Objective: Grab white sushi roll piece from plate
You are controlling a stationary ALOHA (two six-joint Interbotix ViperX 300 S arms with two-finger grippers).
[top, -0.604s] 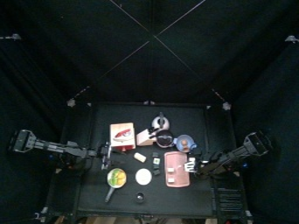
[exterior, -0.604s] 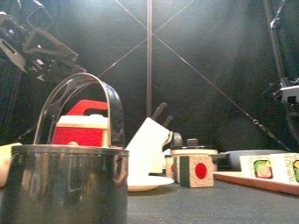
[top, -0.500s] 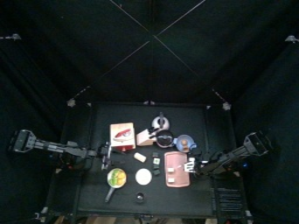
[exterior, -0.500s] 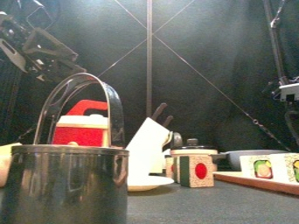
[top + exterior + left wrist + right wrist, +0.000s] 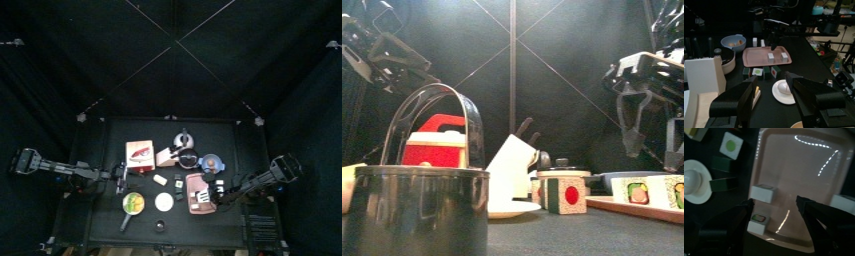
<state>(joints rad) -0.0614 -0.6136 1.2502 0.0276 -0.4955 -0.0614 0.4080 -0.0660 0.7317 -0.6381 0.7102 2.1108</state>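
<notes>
A pink plate [image 5: 814, 173] lies at the table's right front, also in the top view [image 5: 195, 182] and the left wrist view [image 5: 759, 58]. On it lie white sushi roll pieces: one [image 5: 764, 193] just beyond my right gripper's left jaw, one [image 5: 757, 225] with a green and red centre, and one at the plate's edge [image 5: 844, 203]. In the front view two pieces [image 5: 627, 190] stand on the plate. My right gripper [image 5: 781, 235] is open and hangs above the plate [image 5: 643, 115], touching nothing. My left gripper [image 5: 777, 100] is open and empty at the table's left [image 5: 120, 180].
A white saucer with a white ball [image 5: 694, 180] and dark-wrapped sushi pieces [image 5: 731, 143] sit on the table beside the plate. A grey pot with a handle [image 5: 416, 210] stands in front, with a red box [image 5: 433, 140], a knife block [image 5: 183, 140] and a blue bowl [image 5: 734, 42] behind.
My right arm has swung in from the right edge and its gripper now hangs over the pink plate. The left arm has not moved.
</notes>
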